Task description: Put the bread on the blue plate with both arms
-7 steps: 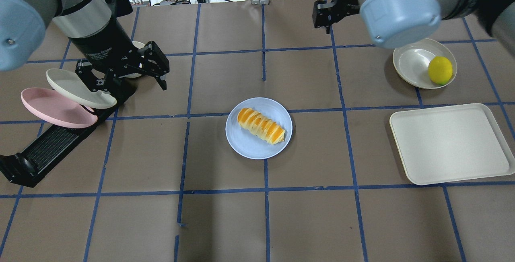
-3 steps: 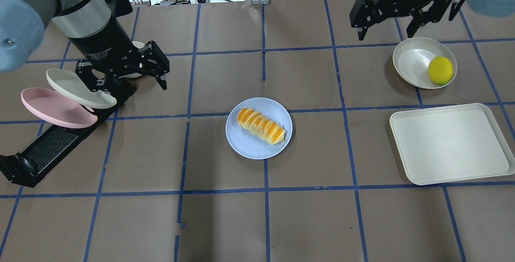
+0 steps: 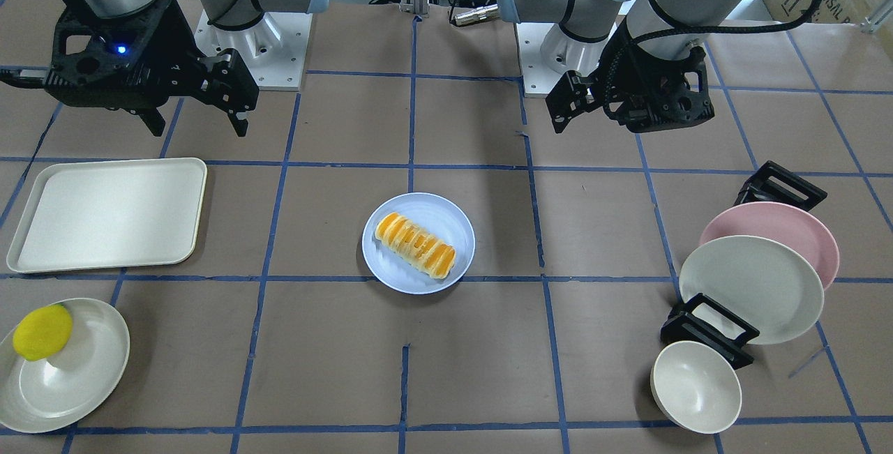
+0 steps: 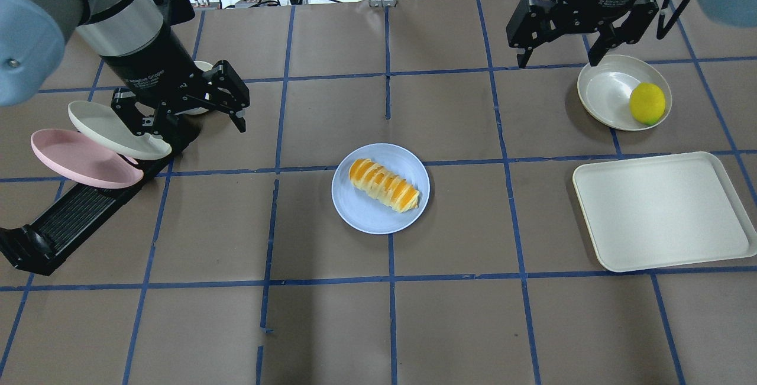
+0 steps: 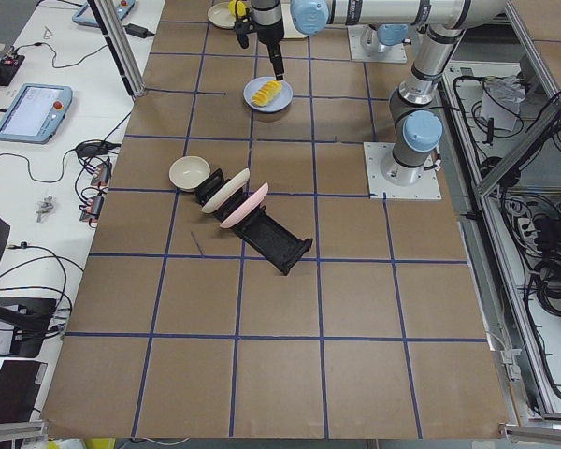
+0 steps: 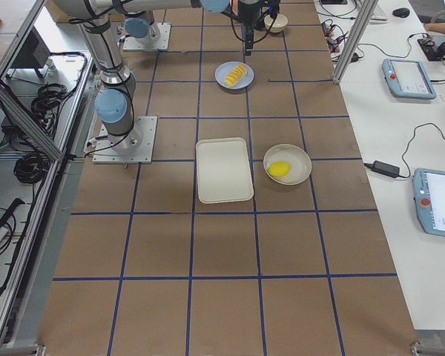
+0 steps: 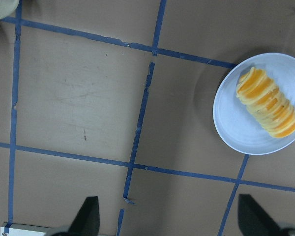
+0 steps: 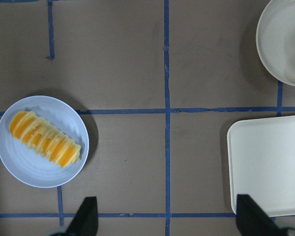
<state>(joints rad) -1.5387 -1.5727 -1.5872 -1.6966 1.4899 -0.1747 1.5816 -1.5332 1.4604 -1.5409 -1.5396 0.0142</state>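
Overhead exterior view: bread (image 4: pixel 384 185) lies across blue plate (image 4: pixel 361 216); left gripper (image 4: pixel 186 122) and right gripper (image 4: pixel 556 61), jaws spread and empty, hang well apart from it. Placement judged complete; any retreat should go upward, sparing the plate.

Lab: taped table (image 4: pixel 331 326), teach pendants (image 6: pixel 409 78)

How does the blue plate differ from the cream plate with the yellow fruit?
The blue plate is pale blue, the cream plate off-white. The blue plate carries the bread across its middle; the cream plate's lemon-like fruit sits at one edge. Both are round and shallow.
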